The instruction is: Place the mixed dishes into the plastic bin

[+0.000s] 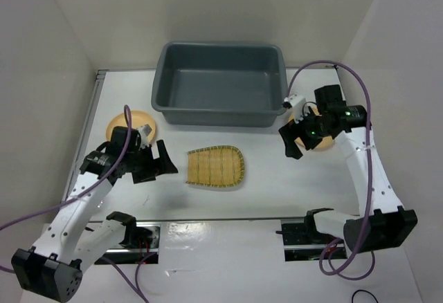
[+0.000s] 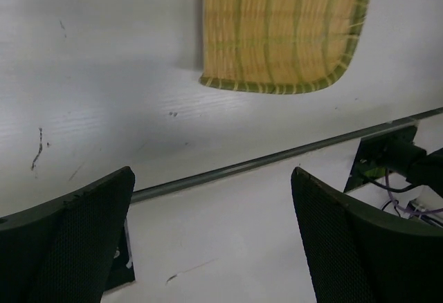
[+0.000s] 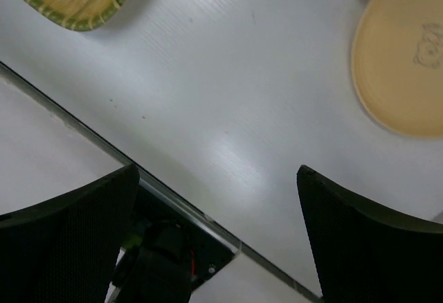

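Between the two grippers, finding the bamboo tray (image 1: pixel 214 167) lying flat on the white table (image 1: pixel 277 189), straight end facing the left gripper (image 1: pixel 172 161), rounded end pointing toward the right gripper (image 1: pixel 291 144), touching neither. Seeing the grey plastic bin (image 1: pixel 214 117) sitting beyond the tray, farther out than both grippers, near wall just past the tray's far edge. Spotting one yellow-orange plate (image 1: pixel 131 124) behind the left gripper, partly covered by that arm's wrist. Spotting the other plate (image 3: pixel 405 68) ahead and to the right of the right gripper's fingers, resting flat beside the bin's corner, largely hidden by the gripper from above. Noting a metal strip (image 2: pixel 263 161) running across the table on the near side of the tray, crossing under both wrist views.

Reaching the left arm forward from its base, wrist bent rightward, fingers aiming low at the tray. Reaching the right arm up along the table's right side, wrist turned leftward and tilted down over the table. Holding both pairs of jaws spread wide, gripping nothing.
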Motion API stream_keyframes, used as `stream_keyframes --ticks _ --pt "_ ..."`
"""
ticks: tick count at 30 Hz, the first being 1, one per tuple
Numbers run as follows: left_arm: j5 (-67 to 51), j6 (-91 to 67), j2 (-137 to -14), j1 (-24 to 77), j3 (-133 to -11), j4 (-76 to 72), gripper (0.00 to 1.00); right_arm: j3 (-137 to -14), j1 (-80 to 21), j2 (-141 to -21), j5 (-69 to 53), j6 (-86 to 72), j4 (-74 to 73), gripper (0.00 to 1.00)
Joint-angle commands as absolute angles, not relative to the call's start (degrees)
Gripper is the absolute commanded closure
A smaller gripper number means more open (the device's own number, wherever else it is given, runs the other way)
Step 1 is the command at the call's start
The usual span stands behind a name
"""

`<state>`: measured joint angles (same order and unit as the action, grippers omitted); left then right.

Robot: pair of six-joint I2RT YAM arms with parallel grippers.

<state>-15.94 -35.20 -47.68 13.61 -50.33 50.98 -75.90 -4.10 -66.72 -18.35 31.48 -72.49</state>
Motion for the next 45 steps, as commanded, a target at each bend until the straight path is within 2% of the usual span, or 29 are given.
stream_keyframes --ticks 1,3,6,9,14,19,26,39,44,45 --pt "-18.82 -40.08 -49.22 14.85 -47.64 45.09 0.00 -76.31 -9.21 -68.64 -23.71 29.46 -66.37 0.01" --pt "-17.14 -39.29 -50.09 14.85 -47.64 43.95 0.00 -74.45 -11.25 -70.48 -28.27 29.95 -65.48 0.01" --pt "-18.53 -38.50 -53.51 14.85 -45.18 41.23 0.00 -74.44 -11.25 -74.26 -28.74 28.74 -64.16 0.01" --pt "-20.04 -40.50 -56.41 15.90 -42.46 36.31 0.00 -73.92 -16.25 -77.25 -28.74 28.74 -63.11 0.01" --pt "-18.98 -40.44 -63.78 17.40 -44.29 33.05 0.00 -70.67 -21.87 -81.38 -29.53 25.07 -53.28 0.01" --pt "-17.14 -40.95 -68.20 20.12 -46.76 32.43 0.00 -67.94 -21.88 -87.09 -30.93 18.11 -42.28 0.01" --pt "-15.29 -45.18 -64.95 20.65 -45.88 31.98 0.00 -66.54 -26.01 -94.21 -32.43 11.96 -30.61 0.01" --pt "-10.72 -51.59 -49.67 20.65 -42.45 38.76 0.00 -63.02 -26.54 -107.92 -31.73 3.96 -23.38 0.01" --pt "-10.72 -52.12 -49.13 20.65 -41.92 39.81 0.00 -65.83 -26.54 -111.09 -34.62 3.96 -24.70 0.16" --pt "-10.72 -52.64 -49.13 20.65 -41.92 39.81 0.00 -65.83 -26.54 -111.88 -35.24 3.96 -24.70 0.24"
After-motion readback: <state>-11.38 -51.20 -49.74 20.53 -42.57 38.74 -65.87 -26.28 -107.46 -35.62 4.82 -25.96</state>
